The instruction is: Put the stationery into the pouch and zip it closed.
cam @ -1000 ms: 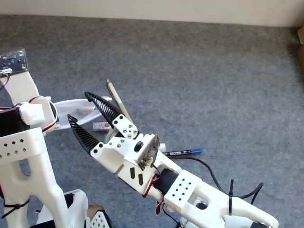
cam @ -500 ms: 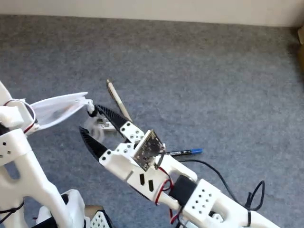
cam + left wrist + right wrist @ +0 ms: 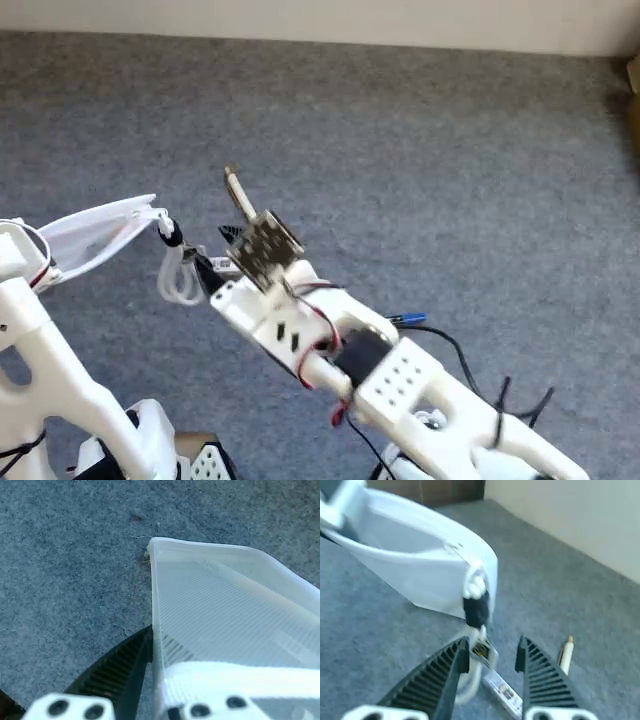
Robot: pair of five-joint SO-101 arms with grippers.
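Observation:
A white mesh pouch (image 3: 95, 230) hangs above the grey carpet, and my left gripper (image 3: 150, 647) is shut on its edge. The pouch (image 3: 225, 615) stretches away from the black finger (image 3: 120, 672). At its free end hang a black zipper pull (image 3: 476, 607) and a white cord loop (image 3: 180, 282). My right gripper (image 3: 492, 660) is open, its fingertips just short of the pull, not touching it. On the carpet lie a beige pen (image 3: 240, 192), a blue-capped pen (image 3: 405, 320) and a small white labelled item (image 3: 501, 692).
The right arm's white body and cables (image 3: 400, 390) cross the lower middle of the high view, over part of the blue-capped pen. The left arm's base (image 3: 50, 380) stands at the lower left. A pale wall (image 3: 580, 515) borders the carpet at the far side.
The pouch has swung up and to the left with the left arm. My right gripper has turned, narrowed its jaws and come up to the zipper pull.

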